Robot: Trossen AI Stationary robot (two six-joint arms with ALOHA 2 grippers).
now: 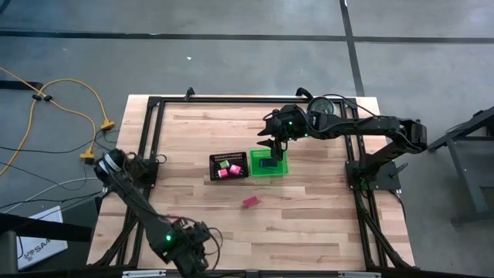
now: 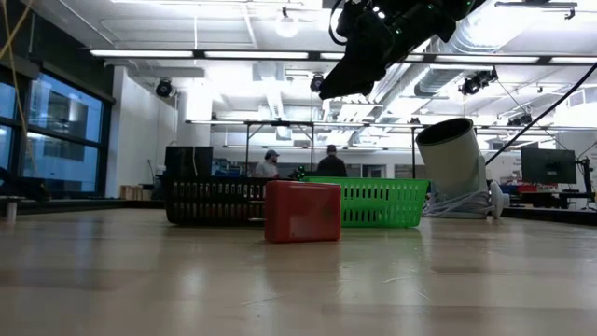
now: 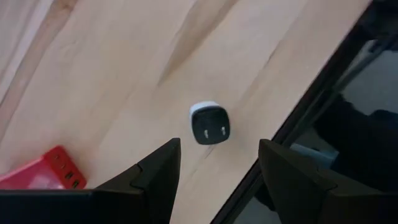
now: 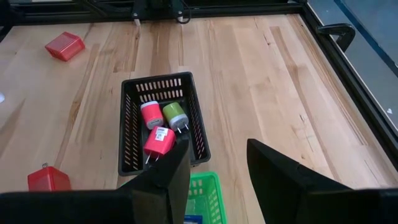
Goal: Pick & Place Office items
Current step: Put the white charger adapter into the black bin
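Both jaws spread, empty | my left gripper (image 3: 217, 165) low at table's near edge, black-faced charger (image 3: 209, 123) just ahead between fingers | right gripper (image 4: 217, 168) above green bin (image 1: 268, 164) | left arm nearer

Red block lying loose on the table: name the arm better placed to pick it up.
Probably left. The left gripper is open near the red block; the right gripper hovers open over the green bin.

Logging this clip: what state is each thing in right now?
Right gripper: open, empty, above the green bin.
Left gripper: open, empty, over a black-and-white charger.
Black tray: holds three chargers.
Red block: loose on the table.
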